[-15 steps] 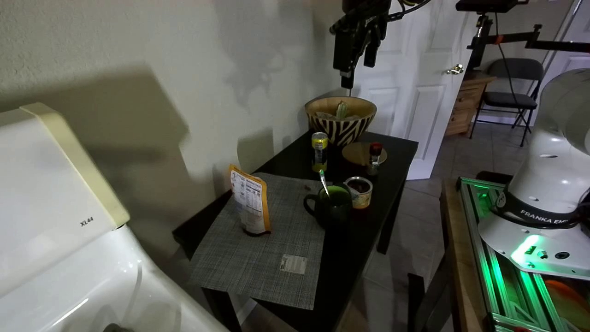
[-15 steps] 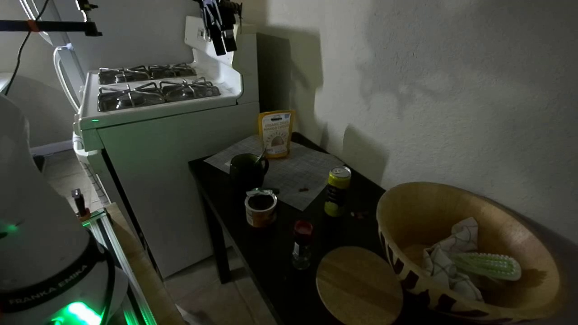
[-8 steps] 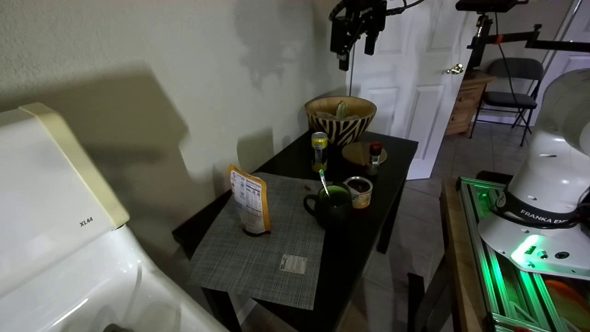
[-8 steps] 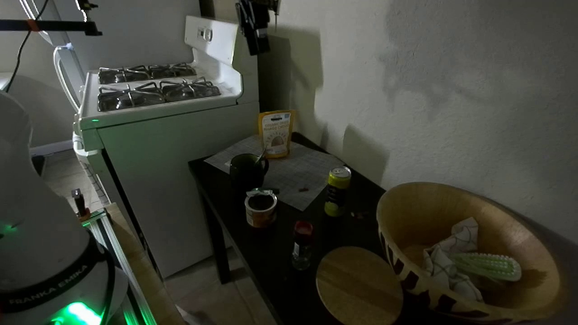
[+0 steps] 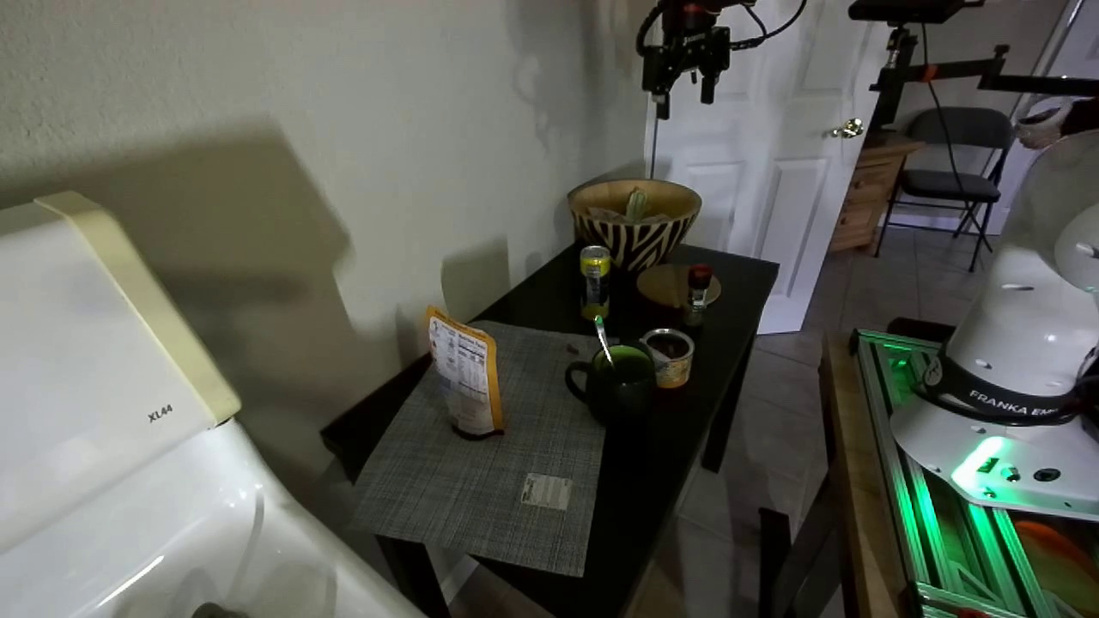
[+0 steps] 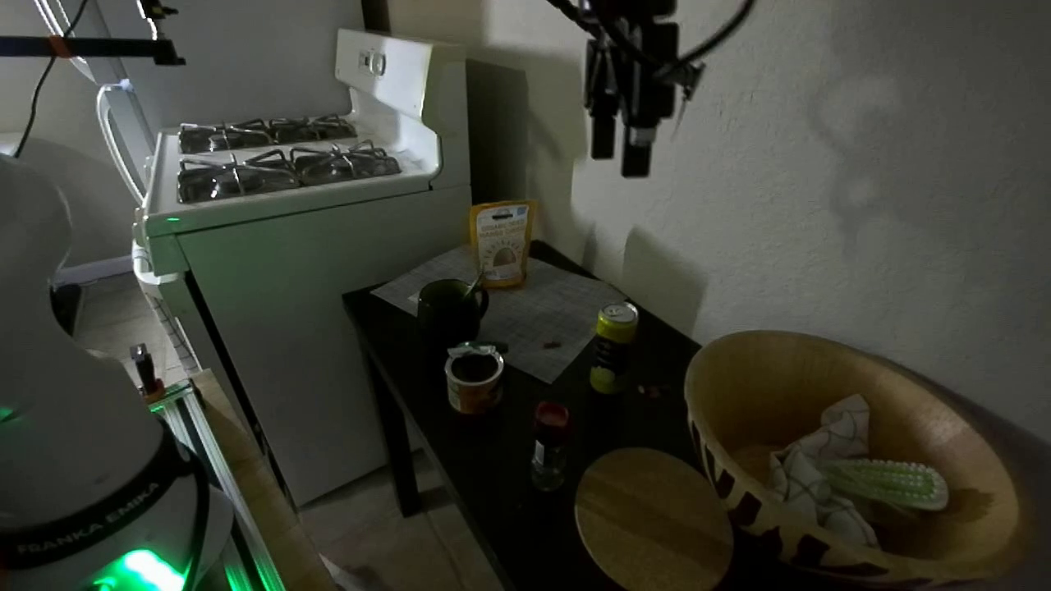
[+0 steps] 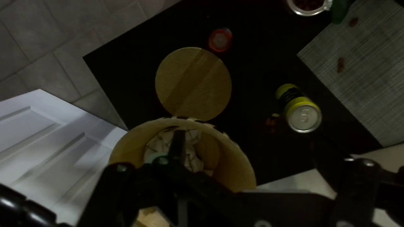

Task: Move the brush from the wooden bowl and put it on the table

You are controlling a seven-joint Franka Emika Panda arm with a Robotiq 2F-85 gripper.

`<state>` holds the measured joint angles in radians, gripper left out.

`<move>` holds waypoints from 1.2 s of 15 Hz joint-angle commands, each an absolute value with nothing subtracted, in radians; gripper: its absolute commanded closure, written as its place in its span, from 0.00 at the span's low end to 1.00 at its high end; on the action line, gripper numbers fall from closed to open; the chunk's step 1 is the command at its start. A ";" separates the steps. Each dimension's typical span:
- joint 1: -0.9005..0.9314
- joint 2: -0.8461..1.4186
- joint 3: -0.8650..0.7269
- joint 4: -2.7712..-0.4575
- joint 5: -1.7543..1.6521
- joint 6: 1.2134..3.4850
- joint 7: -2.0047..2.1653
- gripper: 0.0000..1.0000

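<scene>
A: What is the gripper [image 6: 619, 161] holding?

B: Nothing. Its two black fingers stand apart, high above the table [image 6: 525, 525].

A: Where is the brush [image 6: 891, 484]?

B: Inside the wooden bowl [image 6: 764, 377], pale green with white nubs. Taking the bowl's centre as the hub of a clock in an exterior view, the brush points toward four o'clock. Its inner end meets a checked cloth [image 6: 821, 451]; whether the cloth hides a handle, I cannot tell. From that same hub, the gripper hangs toward eleven o'clock, well apart.

A: Which step is this?

B: The approach, I judge; the brush is not yet picked up.

A: And next?

B: Most likely centring over the brush, lowering inside the rim and closing on the brush alone, not the cloth. In the wrist view, a round wooden board [image 7: 193, 83] lies at twelve o'clock from the bowl and a can [image 7: 303, 116] stands near two, so the later set-down should steer clear of both.
</scene>
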<state>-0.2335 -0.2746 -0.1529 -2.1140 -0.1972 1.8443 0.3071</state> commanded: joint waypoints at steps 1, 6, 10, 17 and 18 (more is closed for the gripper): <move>-0.279 -0.084 -0.275 -1.957 -0.099 1.809 0.146 0.00; -0.323 0.022 -0.330 -1.893 -0.091 1.861 0.191 0.00; -0.326 0.112 -0.335 -1.849 -0.100 1.943 0.274 0.00; -0.402 0.402 -0.377 -1.674 -0.043 2.148 0.281 0.00; -0.413 0.441 -0.379 -1.646 -0.030 2.154 0.290 0.00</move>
